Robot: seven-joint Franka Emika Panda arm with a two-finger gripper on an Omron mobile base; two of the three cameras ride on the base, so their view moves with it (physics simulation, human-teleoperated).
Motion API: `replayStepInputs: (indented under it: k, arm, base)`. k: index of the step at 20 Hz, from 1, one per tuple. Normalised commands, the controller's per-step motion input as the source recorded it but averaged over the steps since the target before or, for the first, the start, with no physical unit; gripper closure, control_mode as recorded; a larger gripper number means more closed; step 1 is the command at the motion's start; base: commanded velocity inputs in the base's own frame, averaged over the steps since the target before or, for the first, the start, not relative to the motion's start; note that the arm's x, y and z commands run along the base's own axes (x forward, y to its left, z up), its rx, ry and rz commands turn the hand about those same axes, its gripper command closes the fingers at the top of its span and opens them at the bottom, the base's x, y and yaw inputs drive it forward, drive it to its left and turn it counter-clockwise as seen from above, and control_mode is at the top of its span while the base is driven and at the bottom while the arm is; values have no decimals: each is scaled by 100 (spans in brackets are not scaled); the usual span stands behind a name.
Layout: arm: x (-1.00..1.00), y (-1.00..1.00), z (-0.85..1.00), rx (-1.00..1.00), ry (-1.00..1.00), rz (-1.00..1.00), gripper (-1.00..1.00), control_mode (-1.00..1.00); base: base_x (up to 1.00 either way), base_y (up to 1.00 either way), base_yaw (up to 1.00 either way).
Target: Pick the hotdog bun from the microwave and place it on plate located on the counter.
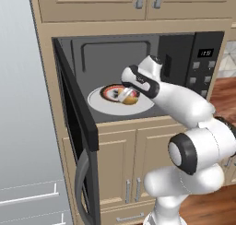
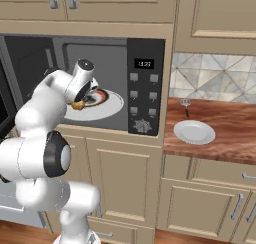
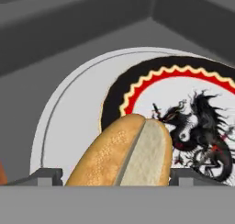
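Note:
The microwave (image 1: pixel 203 67) stands open, and my arm reaches into its grey cavity. The golden-tan hotdog bun (image 3: pixel 124 149) lies over a small dark plate with a red-orange rim (image 3: pixel 118 90), which rests on the white turntable disc (image 3: pixel 69 113). My gripper (image 3: pixel 115 175) is open around the bun, one fingertip beside each long side. From the base, the bun (image 1: pixel 130 98) peeks out just under the hand (image 1: pixel 125 95). The pale round plate (image 2: pixel 194 132) sits on the reddish-brown counter (image 2: pixel 230 133), right of the microwave (image 2: pixel 145 88).
The black microwave door (image 1: pixel 76 122) swings out to the left, close beside my arm. Cavity walls and ceiling close in around the hand. A small dark utensil (image 2: pixel 186 104) lies on the counter behind the pale plate. Beige cabinets stand above and below.

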Motion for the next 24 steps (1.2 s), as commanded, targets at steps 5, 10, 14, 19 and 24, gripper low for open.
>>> replayStepInputs:
  k: [5,10,14,19,24]
  arm:
    - [-58,-61,54,0,8,-24,100,-100]
    - [-45,-48,53,0,16,-29,100,-100]
    - [-85,-61,14,0,10,-32,100,-100]
    - [-95,-72,1,0,1,-26,100,-100]
    - [-43,-93,0,0,3,-18,100,-100]
  base:
    - [0,0,0]
    - [0,0,0]
    - [0,0,0]
    - [0,0,0]
    - [0,0,0]
